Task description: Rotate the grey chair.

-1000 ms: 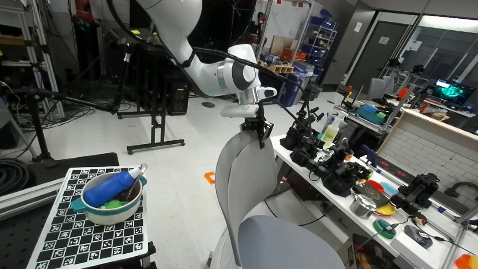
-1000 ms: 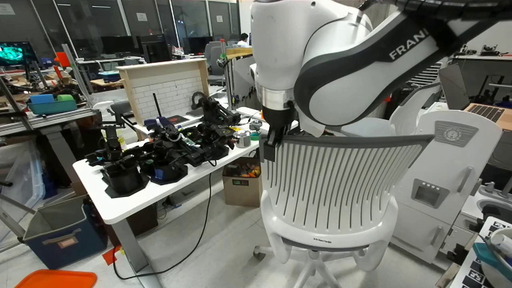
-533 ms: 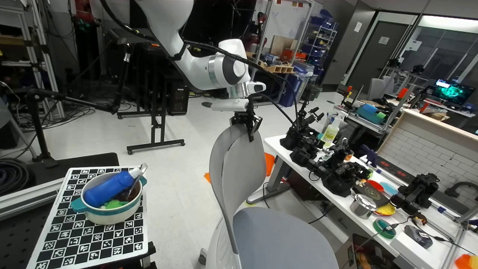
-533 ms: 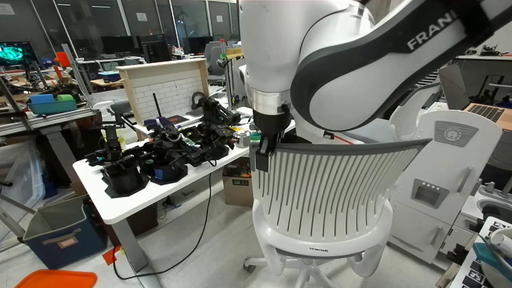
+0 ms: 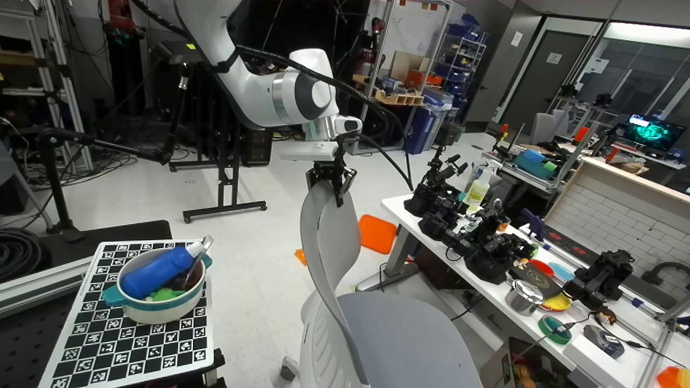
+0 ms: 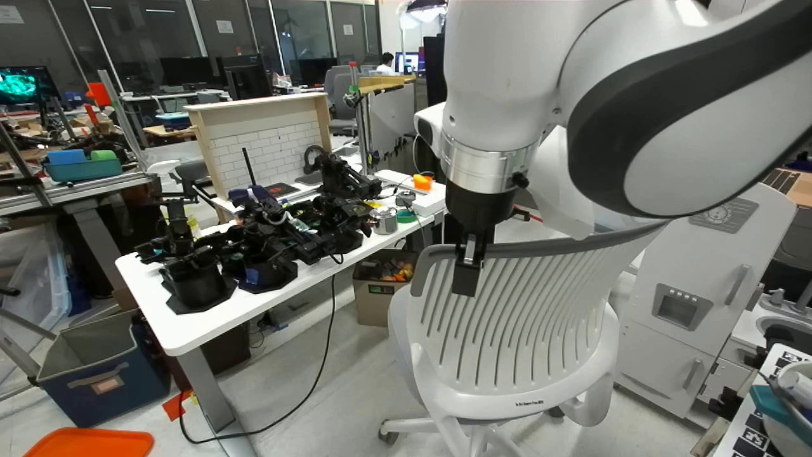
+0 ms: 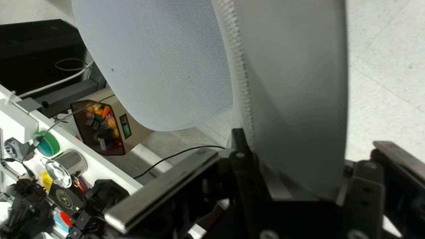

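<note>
Swinging round beside the white worktop, the grey swivel chair shows its backrest more edge-on in an exterior view than a second ago: rotation seems under way. Its wheeled base is partly cut off below. The pincer clamps the backrest, which hides one finger from each exterior view.

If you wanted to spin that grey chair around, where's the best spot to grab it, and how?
I'd grip the backrest of the grey chair at its top edge, near one end, from above. The edge is thin and faces up, so the gripper can straddle it, as it does here; off-centre should give better leverage.
</note>
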You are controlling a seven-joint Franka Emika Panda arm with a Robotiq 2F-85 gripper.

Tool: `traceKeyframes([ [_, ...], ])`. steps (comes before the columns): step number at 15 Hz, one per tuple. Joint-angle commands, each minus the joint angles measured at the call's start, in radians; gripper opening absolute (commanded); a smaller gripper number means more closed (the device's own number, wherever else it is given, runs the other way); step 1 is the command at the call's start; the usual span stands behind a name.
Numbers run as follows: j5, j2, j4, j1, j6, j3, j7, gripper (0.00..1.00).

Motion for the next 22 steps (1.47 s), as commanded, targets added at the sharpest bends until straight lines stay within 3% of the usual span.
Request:
traceKeyframes([
  [1,-0.034,-0.075,-0.122,-0.008,0.039,0.008,-0.008,0.04],
  [19,-0.264,-0.223,-0.371,-0.128,0.175,-0.062,0.006,0.04],
  [20,-0.266,-0.224,-0.370,-0.127,0.162,-0.069,0.017,0.41],
  [21,-0.253,-0.234,-0.377,-0.129,0.151,-0.074,0.017,0.42],
  [22,-0.244,-0.254,-0.390,-0.131,0.141,-0.081,0.029,0.49],
])
